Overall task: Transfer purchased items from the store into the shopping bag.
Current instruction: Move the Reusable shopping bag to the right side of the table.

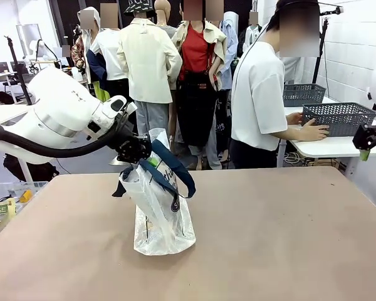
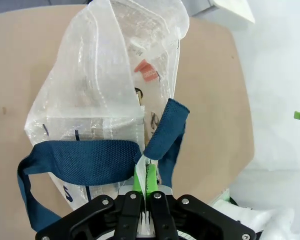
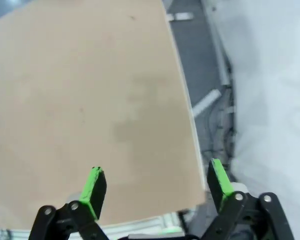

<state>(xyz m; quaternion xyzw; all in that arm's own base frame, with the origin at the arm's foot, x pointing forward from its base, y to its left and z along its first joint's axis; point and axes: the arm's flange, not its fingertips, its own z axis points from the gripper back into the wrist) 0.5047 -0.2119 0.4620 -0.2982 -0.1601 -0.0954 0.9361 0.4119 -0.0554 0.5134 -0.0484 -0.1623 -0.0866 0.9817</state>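
Front view took in one large brown table, two white robot arms, one person, two baskets and one bag. One person in a white shirt stood beyond the table's far edge, turned towards a separate white side table past the far right corner, one hand resting against the nearer basket. Two dark grey lattice baskets sat on that side table, one behind the other; what they held could not be made out.

One shopping bag stood on the table left of the middle, nearer the robot's edge, its base on the surface and its top drawn up and leaning left. It was translucent, crinkled plastic with navy strap handles. The left gripper had its two green pads pressed together, pinching the bag's upper rim beside a handle. Through the plastic in the left wrist view, one small reddish patch and dark printing showed; whether any goods lay inside could not be told.

The right gripper hung with its two green-tipped fingers spread wide and nothing between them, over the table's edge near a corner. In the front view that arm was cut off at the right border, only a white part and a dark part with a green tip visible.
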